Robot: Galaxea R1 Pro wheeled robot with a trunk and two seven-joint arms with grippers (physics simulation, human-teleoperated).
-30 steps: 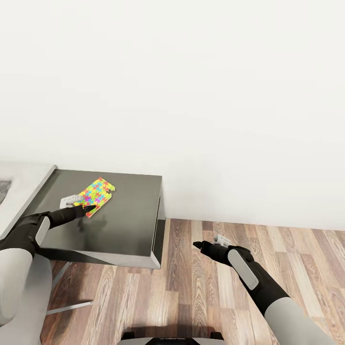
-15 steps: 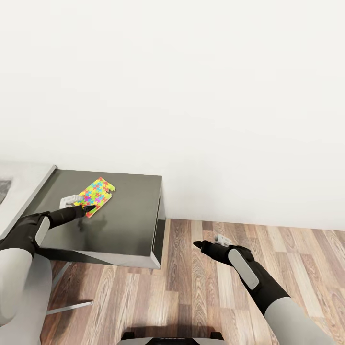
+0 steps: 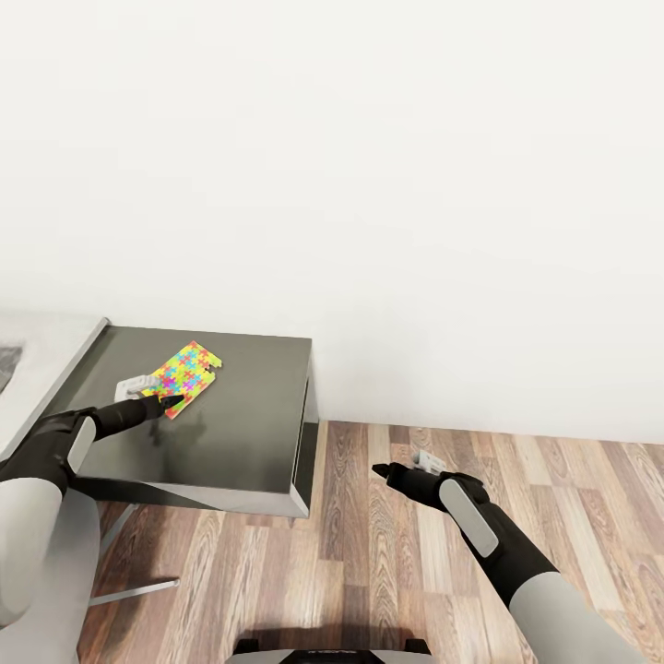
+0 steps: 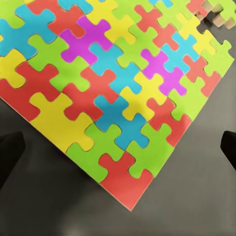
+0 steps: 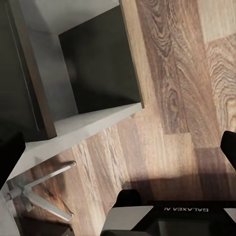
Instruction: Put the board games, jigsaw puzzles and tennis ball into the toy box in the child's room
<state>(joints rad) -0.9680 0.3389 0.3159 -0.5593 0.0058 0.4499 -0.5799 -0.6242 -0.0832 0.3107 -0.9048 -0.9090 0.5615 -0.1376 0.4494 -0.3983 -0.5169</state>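
Puzzle (image 3: 189,368) (jigsaw) lower left on dark cabinet (image 3: 240,433); my left gripper (image 3: 169,399) spread wide at its corner, right gripper (image 3: 380,471) wide over floor (image 3: 387,572).

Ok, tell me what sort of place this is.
Probably a room in a home, maybe a child's: a bright jigsaw puzzle lies on a dark grey cabinet against a plain white wall, with a wood plank floor below. The left end effector sits at the puzzle's near corner.

Black forearms – grey panels; white upper arms
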